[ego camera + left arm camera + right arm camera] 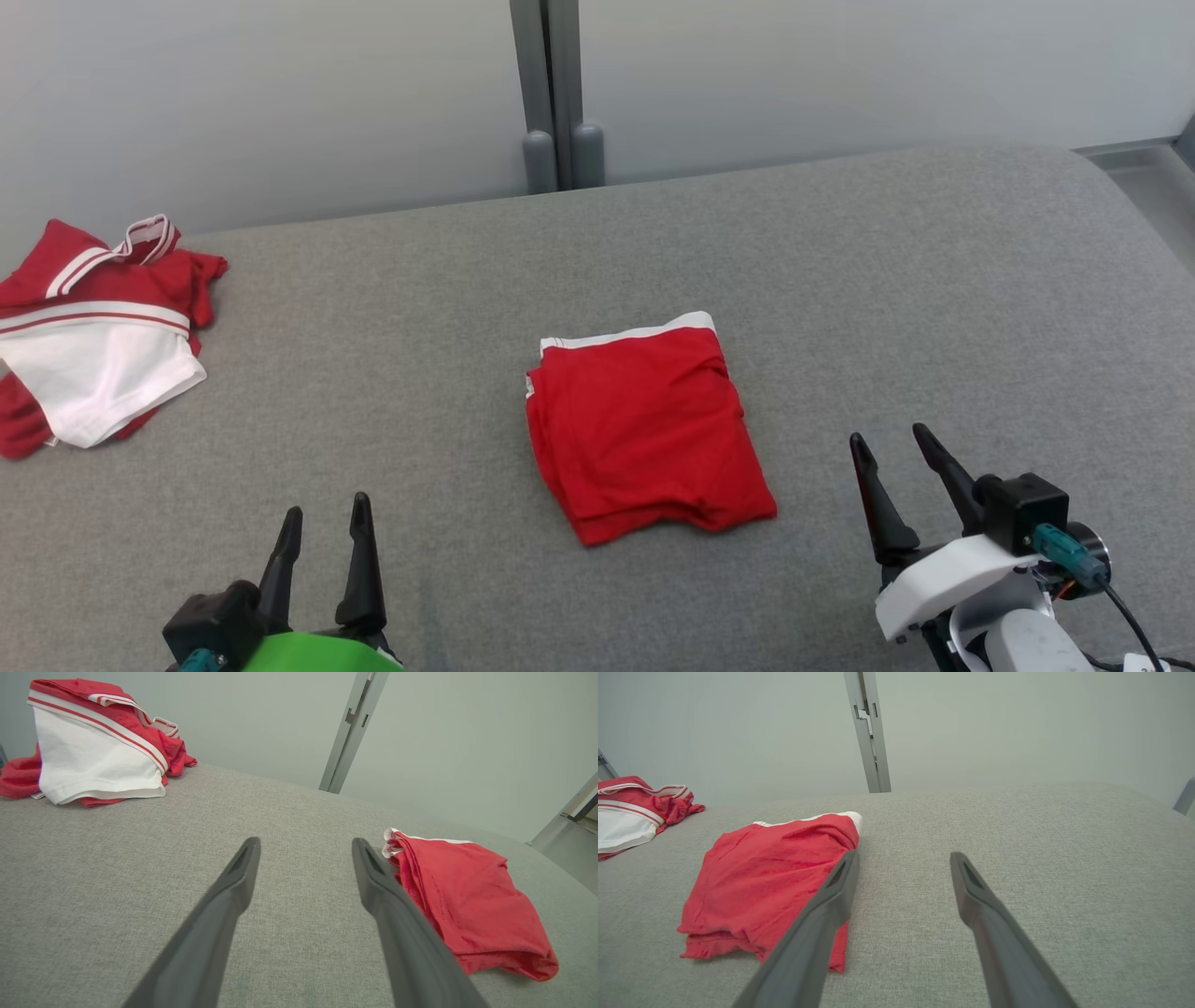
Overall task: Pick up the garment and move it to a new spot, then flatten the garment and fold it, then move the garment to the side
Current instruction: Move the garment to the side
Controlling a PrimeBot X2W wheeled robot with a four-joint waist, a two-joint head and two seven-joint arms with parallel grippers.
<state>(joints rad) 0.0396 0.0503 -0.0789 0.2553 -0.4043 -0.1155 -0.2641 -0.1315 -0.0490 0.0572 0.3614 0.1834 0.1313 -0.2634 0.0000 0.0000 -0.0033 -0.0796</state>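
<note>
A red garment (pixel 644 429) with a white band along its far edge lies folded into a compact rectangle in the middle of the grey padded surface (pixel 840 280). The left wrist view has it (pixel 467 905) to the right of my fingers, and the right wrist view has it (pixel 770 882) to the left. My left gripper (pixel 327 527) stands open at the lower left, well clear of the garment. My right gripper (pixel 892 448) is open at the lower right, a short way off the garment's near right corner. Both hold nothing.
A second red and white garment (pixel 93 327) lies crumpled at the far left edge of the surface, also in the left wrist view (pixel 93 746). A grey post (pixel 555 93) stands against the pale wall behind. The surface rounds off at the right.
</note>
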